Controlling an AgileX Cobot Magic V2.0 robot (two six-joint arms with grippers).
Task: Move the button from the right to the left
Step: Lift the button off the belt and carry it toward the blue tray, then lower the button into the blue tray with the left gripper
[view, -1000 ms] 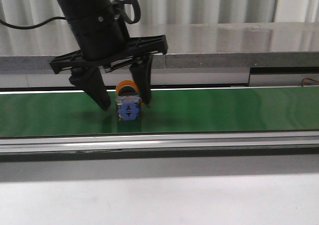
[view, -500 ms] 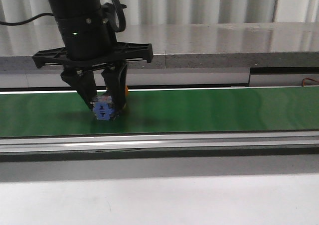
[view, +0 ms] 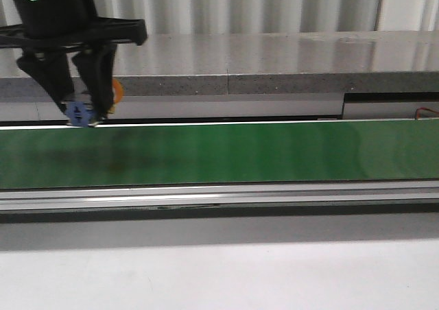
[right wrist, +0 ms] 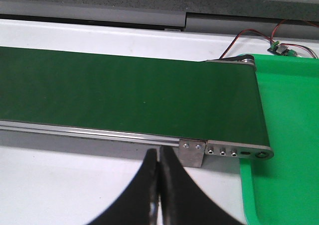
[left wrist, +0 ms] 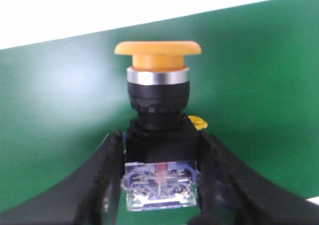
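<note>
Yellow-capped, the button (left wrist: 158, 130) hangs clear above the green belt (view: 274, 152) at its far left, pinched by its boxy contact block between the left gripper (view: 81, 114) jaws, cap free for set-down. Right gripper (right wrist: 158, 195) jaws sit pressed together, empty.

The left gripper (view: 84, 118) is now far to the left of where it stood a second ago, and higher, near the left edge of the front view. The button (view: 82, 112) goes with it: no longer resting on the green belt (view: 274, 152), it hangs clamped between the black fingers (left wrist: 107, 180), lifted clear above the belt's far edge, yellow cap pointing away.
</note>
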